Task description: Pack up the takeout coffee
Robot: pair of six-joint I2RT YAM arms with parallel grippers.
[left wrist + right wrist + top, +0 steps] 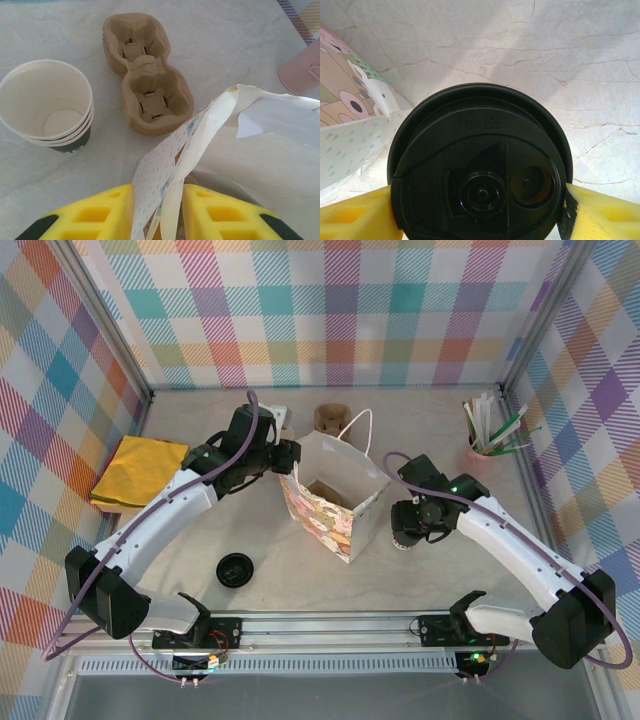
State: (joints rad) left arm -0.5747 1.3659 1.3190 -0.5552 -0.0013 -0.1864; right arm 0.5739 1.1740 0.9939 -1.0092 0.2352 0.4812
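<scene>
Nearest, a loose black lid [234, 569] is seen lying alone on the tabletop [300, 585], well apart from both arms; it is taken to be no part of the packing. Further in, the takeout coffee [480, 170] is gripped at its lidded top by the right fingers [350, 222], which are spread wide and pressed against both sides of it; the cup is placed just beside the right wall of the paper bag [330, 502] — outside it, not over the mouth; whether it is lifted off the tabletop cannot be told. Beyond, the bag's far-left rim is pinched between the left fingers [112, 215], drawn close on the paper, so the mouth is held open. Farthest back, a cardboard carrier [145, 75] and a stack of empty white cups [47, 105] are seen side by side. Judged so, the grasp and the opening of the bag are done — the lift over the rim, the lowering inside and the release are left.
</scene>
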